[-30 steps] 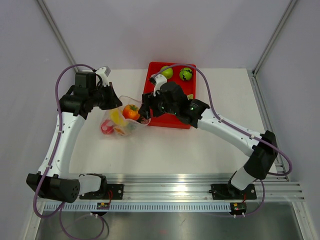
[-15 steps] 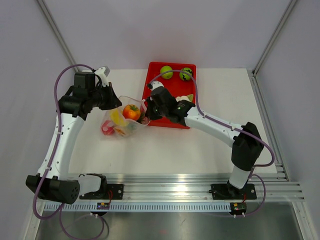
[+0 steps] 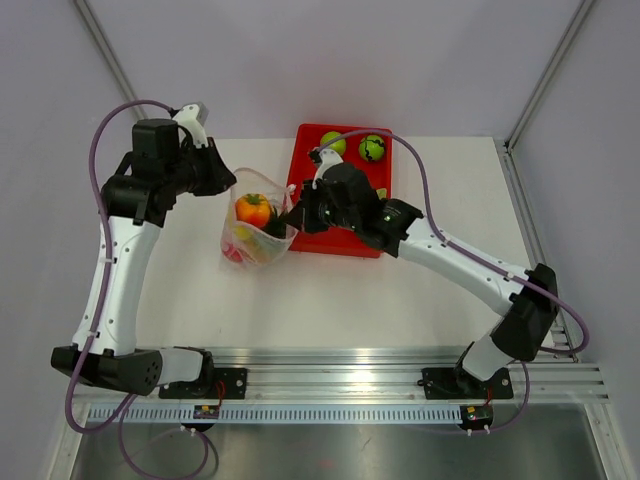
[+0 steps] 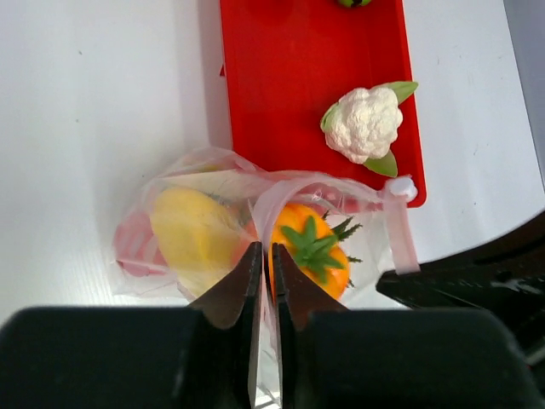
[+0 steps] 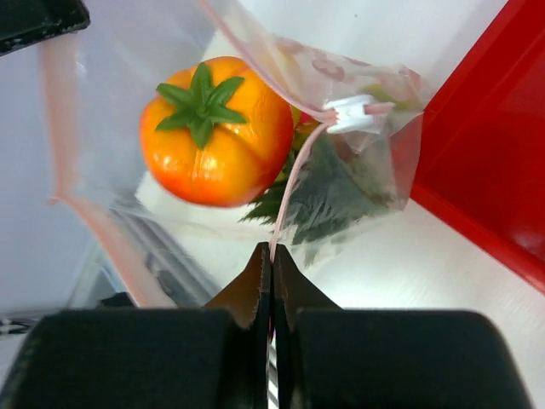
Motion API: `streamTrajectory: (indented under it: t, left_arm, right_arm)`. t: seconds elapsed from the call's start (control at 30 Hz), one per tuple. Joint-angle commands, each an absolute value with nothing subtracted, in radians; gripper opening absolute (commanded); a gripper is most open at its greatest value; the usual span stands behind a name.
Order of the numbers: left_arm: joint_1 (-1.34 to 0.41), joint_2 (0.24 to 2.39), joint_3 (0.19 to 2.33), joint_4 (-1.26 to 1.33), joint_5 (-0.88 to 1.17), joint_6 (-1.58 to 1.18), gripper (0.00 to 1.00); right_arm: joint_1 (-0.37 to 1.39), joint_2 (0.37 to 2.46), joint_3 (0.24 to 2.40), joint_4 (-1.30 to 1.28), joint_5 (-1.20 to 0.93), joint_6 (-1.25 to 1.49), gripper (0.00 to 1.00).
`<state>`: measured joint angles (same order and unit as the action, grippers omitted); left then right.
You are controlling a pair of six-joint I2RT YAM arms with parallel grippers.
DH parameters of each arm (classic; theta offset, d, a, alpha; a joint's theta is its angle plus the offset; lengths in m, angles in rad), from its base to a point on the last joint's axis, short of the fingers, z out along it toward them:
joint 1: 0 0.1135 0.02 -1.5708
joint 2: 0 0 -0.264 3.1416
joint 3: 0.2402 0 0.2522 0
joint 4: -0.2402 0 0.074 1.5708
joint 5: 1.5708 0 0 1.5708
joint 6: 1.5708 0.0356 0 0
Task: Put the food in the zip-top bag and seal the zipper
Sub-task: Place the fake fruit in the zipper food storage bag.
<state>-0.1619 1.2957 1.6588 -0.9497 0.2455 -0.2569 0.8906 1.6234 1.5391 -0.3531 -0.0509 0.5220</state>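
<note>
The clear zip-top bag [image 3: 258,232] hangs open between both grippers, its pink zipper [image 5: 294,183] and white slider [image 5: 349,113] on the right side. My left gripper [image 4: 264,249] is shut on the bag's rim film. My right gripper [image 5: 272,247] pinches the zipper strip. Inside the bag lie an orange fruit with green leaves [image 5: 213,136], a yellow fruit [image 4: 192,234] and a pink-red piece [image 4: 132,247]. In the top view my left gripper [image 3: 228,183] holds the bag's far left edge and my right gripper [image 3: 290,218] its right edge. A white cauliflower [image 4: 364,123] and two green round fruits [image 3: 333,143] [image 3: 372,148] rest on the tray.
The red tray [image 4: 298,85] stands right of the bag, partly under my right arm. White table [image 3: 330,300] stretches toward the near rail. Frame posts rise at the back corners.
The bag has been raised and pulled back and right, now hanging mouth-up. My right gripper closed on its rim. My left arm lifted and moved back.
</note>
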Motion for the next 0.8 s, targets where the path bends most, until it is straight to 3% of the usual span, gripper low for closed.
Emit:
streamTrajectory:
  t: [0.0, 0.13, 0.2, 0.27, 0.33, 0.5, 0.77]
  left_arm:
    - [-0.163, 1.313, 1.729, -0.919, 0.209, -0.236, 0.14]
    - [-0.163, 1.31, 1.721, -0.92, 0.235, -0.236, 0.41]
    - [-0.163, 1.296, 1.71, -0.92, 0.239, -0.233, 0.51]
    - [-0.163, 1.281, 1.709, -0.926, 0.235, -0.232, 0.55]
    - [-0.163, 1.255, 1.707, -0.93, 0.245, -0.224, 0.53]
    - [-0.166, 1.189, 1.677, -0.954, 0.331, -0.229, 0.33]
    - [-0.247, 1.042, 1.598, -0.977, 0.396, -0.18, 0.29]
  right_arm:
    - [0.919, 1.54, 1.474, -0.29, -0.022, 0.681, 0.0]
    - [0.943, 1.493, 1.419, -0.273, 0.034, 0.77, 0.0]
    - [0.946, 1.489, 1.398, -0.267, 0.037, 0.807, 0.0]
    - [0.948, 1.503, 1.393, -0.265, 0.022, 0.825, 0.0]
    - [0.948, 1.528, 1.4, -0.256, 0.003, 0.822, 0.0]
    - [0.948, 1.594, 1.476, -0.265, -0.021, 0.807, 0.0]
    - [0.946, 1.686, 1.673, -0.307, -0.012, 0.773, 0.0]
